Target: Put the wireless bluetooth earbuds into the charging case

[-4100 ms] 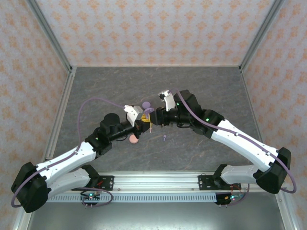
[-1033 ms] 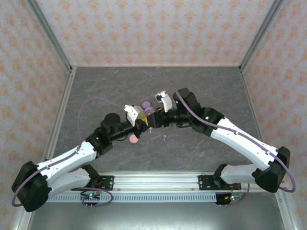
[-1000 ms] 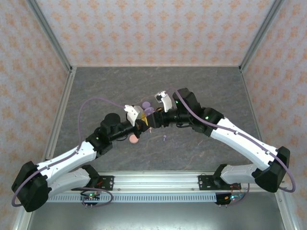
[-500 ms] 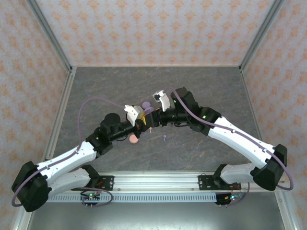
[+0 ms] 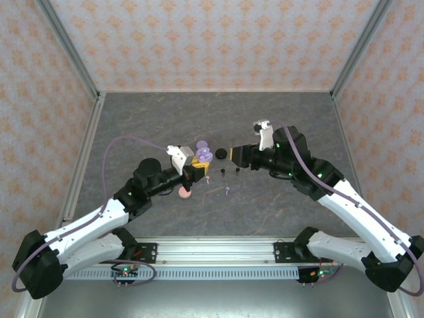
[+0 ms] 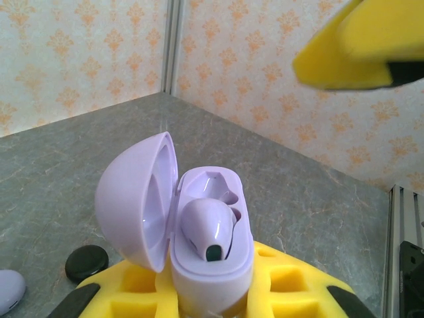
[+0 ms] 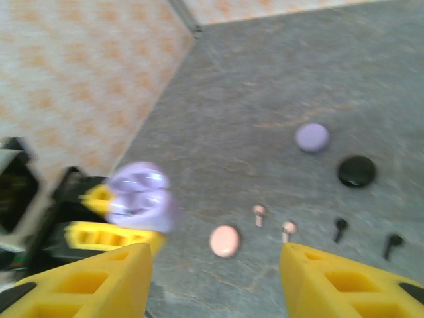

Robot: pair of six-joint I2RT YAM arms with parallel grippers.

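Grey marbled stone-look tabletop (image 5: 298, 112). Near centre: closed lilac round case (image 7: 311, 137), with black round case (image 5: 220, 154) just beside it toward the right edge. Toward the near edge: two pinkish-white stemmed earbuds (image 7: 259, 214), two black stemmed earbuds (image 5: 223, 173), one lilac stemmed earbud (image 5: 227, 191), pink round case (image 5: 185, 192).

The right gripper (image 5: 234, 153) has drawn back to the right, jaws parted and empty, breaking away from the left gripper (image 5: 200, 163) it met a second ago at the lilac case (image 5: 204, 154). Its retreat uncovers a black case (image 5: 220, 154) and two black earbuds (image 5: 223, 173) on the table (image 5: 278, 119), while the left arm (image 5: 99, 218) has edged slightly leftward.
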